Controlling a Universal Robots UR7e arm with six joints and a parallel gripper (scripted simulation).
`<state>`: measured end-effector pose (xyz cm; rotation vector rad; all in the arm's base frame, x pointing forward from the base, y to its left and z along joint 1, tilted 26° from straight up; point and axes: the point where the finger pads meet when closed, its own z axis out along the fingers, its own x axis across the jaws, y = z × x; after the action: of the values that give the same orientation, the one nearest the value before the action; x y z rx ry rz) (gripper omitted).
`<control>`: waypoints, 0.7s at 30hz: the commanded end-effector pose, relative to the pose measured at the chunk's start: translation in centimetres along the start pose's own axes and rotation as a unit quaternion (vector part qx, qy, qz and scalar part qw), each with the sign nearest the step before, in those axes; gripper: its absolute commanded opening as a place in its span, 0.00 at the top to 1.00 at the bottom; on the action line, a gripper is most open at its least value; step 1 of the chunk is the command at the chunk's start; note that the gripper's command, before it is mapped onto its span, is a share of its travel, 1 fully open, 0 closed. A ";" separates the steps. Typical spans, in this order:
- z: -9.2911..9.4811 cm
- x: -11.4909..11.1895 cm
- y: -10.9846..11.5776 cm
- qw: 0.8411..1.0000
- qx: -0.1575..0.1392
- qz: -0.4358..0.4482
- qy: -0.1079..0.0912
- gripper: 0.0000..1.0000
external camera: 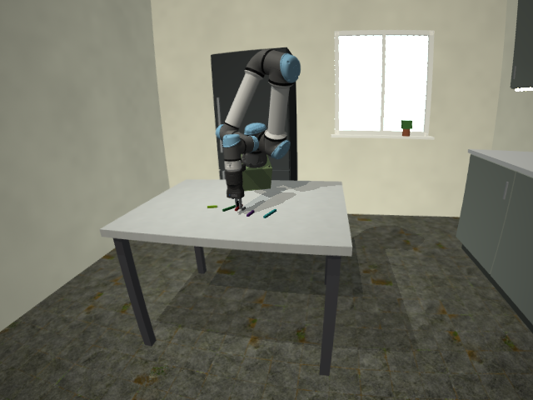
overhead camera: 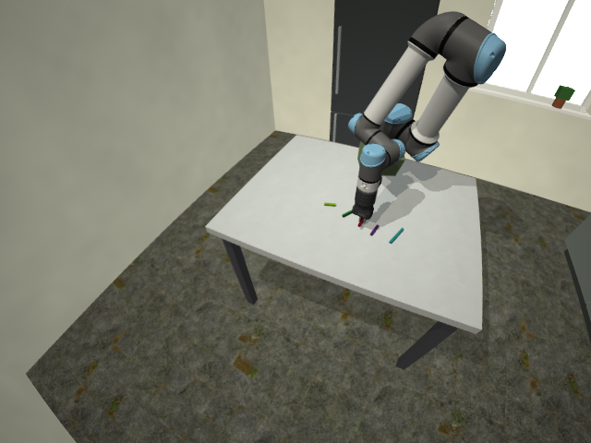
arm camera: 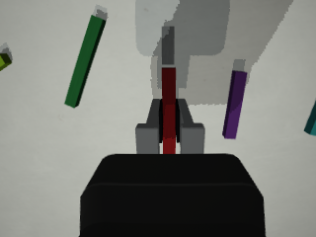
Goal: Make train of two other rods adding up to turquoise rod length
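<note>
My gripper (arm camera: 169,112) (overhead camera: 361,220) (external camera: 236,205) is shut on the red rod (arm camera: 169,81) (overhead camera: 360,222) and holds it low over the white table (overhead camera: 286,190) (external camera: 171,215). In the wrist view the short grey rod (arm camera: 168,44) lies straight ahead of the red rod, in line with it. Their ends look close together; I cannot tell if they touch. The green rod (arm camera: 86,61) (overhead camera: 346,213) (external camera: 228,208) lies to the left. The purple rod (arm camera: 234,104) (overhead camera: 374,230) (external camera: 250,212) lies to the right. The turquoise rod (arm camera: 312,120) (overhead camera: 396,235) (external camera: 269,213) lies further right.
A lime rod (overhead camera: 330,204) (external camera: 211,207) (arm camera: 4,60) lies apart at the far left of the group. The arm's green base block (external camera: 258,176) stands at the table's back edge. A dark fridge (external camera: 219,86) stands behind it.
</note>
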<state>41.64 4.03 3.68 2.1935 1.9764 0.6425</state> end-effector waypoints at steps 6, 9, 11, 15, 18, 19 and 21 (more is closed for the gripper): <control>1.1 0.0 0.1 1.000 -0.002 0.000 -0.001 0.76; 1.2 0.0 0.1 1.000 -0.002 0.000 -0.001 0.76; 1.2 0.0 0.1 1.000 -0.002 0.000 -0.001 0.76; 1.2 0.0 0.1 1.000 -0.002 0.000 -0.001 0.76; 1.2 0.0 0.1 1.000 -0.002 0.000 -0.001 0.76; 1.2 0.0 0.1 1.000 -0.002 0.000 -0.001 0.76; 1.2 0.0 0.1 1.000 -0.002 0.000 -0.001 0.76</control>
<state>42.19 4.23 2.65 2.1923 1.9741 0.6423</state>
